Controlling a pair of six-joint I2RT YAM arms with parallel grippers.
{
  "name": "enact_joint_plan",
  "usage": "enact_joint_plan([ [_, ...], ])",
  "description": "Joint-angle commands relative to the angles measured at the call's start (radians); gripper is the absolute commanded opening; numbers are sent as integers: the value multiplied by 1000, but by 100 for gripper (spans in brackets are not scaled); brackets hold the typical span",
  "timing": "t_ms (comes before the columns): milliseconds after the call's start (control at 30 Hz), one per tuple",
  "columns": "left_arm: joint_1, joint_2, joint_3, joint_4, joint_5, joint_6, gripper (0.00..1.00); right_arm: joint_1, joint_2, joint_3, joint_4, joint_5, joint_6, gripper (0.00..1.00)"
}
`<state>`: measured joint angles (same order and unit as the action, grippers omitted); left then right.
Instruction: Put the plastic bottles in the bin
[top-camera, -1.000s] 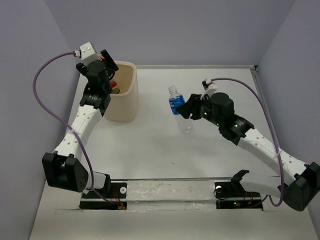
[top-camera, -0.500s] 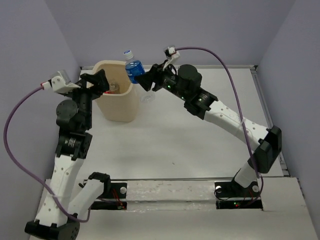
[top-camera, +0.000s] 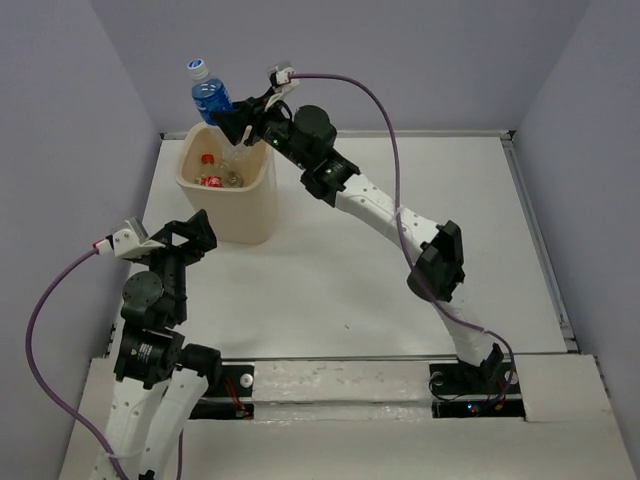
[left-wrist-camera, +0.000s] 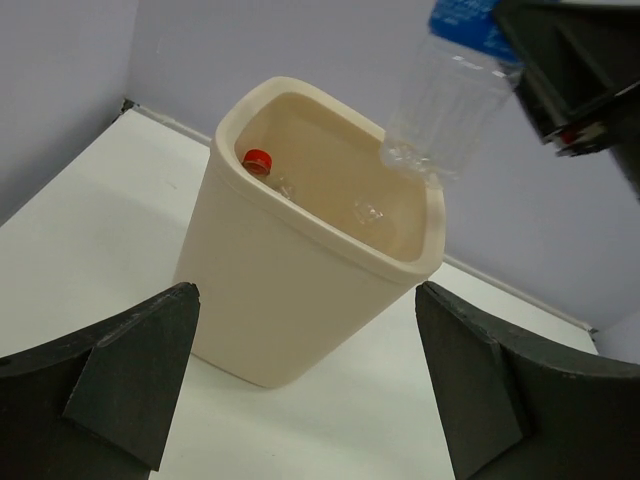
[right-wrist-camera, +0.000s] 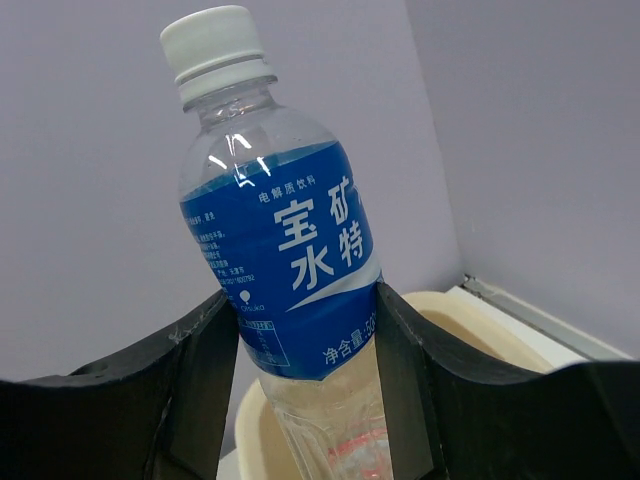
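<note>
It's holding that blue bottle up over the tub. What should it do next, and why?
Probably open the right end effector and let the blue-labelled bottle drop: its base hangs above the mouth of the bin, near its far rim, with other bottles already inside.

The right arm (top-camera: 380, 215) stretches from its base at 5 o'clock toward 11 o'clock, the right gripper (top-camera: 235, 120) clamped around a blue-labelled bottle (top-camera: 211, 101). The left arm (top-camera: 150, 320) stands folded near 8 o'clock. The left gripper (top-camera: 192, 236) is spread wide and seemingly aimed toward 12 o'clock.
</note>
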<state>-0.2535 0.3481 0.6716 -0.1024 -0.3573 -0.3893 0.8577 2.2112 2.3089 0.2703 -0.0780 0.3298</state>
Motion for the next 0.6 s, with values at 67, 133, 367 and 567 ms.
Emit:
enact_joint_plan([
  [67,-38,-32,20,20,-74,26,99,14,154,126,6,38,-81,64],
  [133,-38,-35,19,20,-74,24,99,14,140,98,6,29,-83,74],
  [367,-38,-31,22,15,-91,18,99,23,-37,-72,36,17,-126,87],
  [567,-29,-26,20,13,-129,18,99,43,-289,-277,70,-12,-124,82],
])
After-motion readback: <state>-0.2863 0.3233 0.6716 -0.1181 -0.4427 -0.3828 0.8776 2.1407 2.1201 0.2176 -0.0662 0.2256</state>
